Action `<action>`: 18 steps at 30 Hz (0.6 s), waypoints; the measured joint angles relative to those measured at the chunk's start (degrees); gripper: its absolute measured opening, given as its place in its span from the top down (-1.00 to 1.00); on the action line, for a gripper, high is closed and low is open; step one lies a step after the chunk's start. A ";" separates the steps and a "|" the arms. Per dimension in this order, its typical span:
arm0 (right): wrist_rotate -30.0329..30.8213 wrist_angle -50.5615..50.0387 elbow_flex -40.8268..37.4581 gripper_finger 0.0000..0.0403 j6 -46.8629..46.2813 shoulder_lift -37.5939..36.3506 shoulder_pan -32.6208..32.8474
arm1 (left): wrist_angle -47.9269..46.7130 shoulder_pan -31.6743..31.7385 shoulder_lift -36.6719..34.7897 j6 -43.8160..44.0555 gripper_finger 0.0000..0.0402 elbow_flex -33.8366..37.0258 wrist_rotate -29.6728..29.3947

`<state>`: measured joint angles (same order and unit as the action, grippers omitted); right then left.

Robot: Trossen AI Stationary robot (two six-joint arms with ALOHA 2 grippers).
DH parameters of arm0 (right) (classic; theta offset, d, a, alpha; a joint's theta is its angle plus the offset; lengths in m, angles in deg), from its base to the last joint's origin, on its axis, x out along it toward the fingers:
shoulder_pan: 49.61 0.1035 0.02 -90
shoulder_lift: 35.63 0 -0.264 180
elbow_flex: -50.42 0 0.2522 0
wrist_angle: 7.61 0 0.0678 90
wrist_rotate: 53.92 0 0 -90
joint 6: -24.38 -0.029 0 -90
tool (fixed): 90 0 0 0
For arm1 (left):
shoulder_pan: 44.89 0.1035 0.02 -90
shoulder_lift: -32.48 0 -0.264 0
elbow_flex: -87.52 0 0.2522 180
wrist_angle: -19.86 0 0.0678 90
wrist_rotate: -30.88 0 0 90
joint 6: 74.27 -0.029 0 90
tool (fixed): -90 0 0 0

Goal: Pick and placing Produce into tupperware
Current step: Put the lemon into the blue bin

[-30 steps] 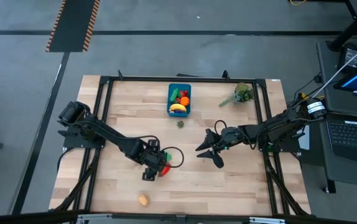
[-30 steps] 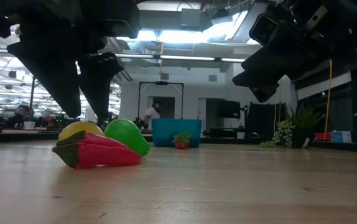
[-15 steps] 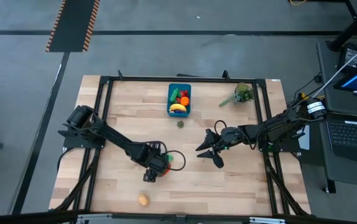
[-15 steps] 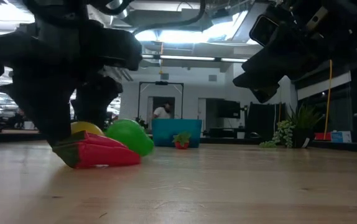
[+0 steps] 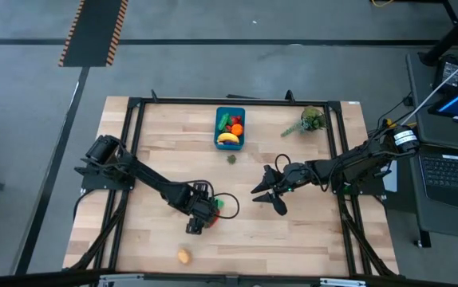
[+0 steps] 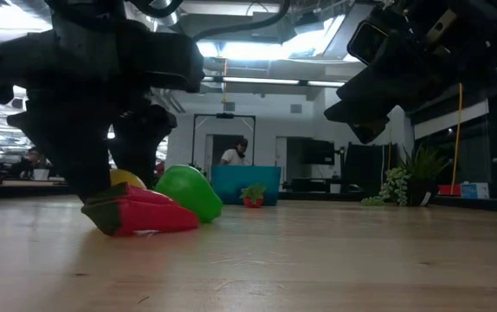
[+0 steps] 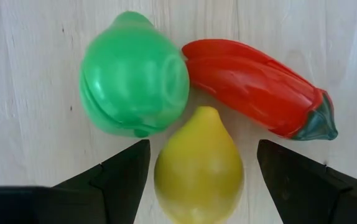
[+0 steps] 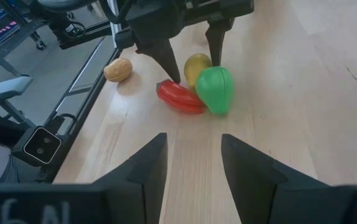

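Beside the tupperware (image 5: 230,127), which holds at least four pieces of produce, one small green piece (image 5: 231,159) lies alone. Farther out, three toys cluster: one green fruit (image 7: 134,73), one red pepper (image 7: 256,87), one yellow lemon (image 7: 198,167). One tan piece (image 5: 183,256) sits farthest. Two arms, one plant sprig (image 5: 307,121).

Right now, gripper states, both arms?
Left gripper: open, fingers straddling the yellow lemon, not closed on it.
Right gripper: open, holding nothing, hovering mid-table.

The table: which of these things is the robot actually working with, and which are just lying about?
Job:
teal tub
yellow lemon, between the left hand's open fingers
green fruit
red pepper
tan piece

Lying about:
leafy sprig
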<state>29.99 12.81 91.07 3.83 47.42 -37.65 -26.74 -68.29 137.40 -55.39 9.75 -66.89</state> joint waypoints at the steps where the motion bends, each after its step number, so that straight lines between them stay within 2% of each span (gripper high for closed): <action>1: 0.00 0.00 0.00 0.24 0.00 0.00 0.00 | -0.06 0.00 0.00 0.00 -0.44 0.00 0.00; 12: 0.00 0.00 0.00 0.24 0.00 0.00 0.00 | -0.56 0.00 0.32 0.37 -0.43 0.00 0.10; 18: 0.00 0.02 0.00 0.24 0.00 0.00 0.00 | -0.70 0.00 1.62 0.44 -0.28 -0.07 2.99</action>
<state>29.99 12.83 91.07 3.83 47.42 -37.65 -27.44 -68.29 139.02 -54.95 9.68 -63.90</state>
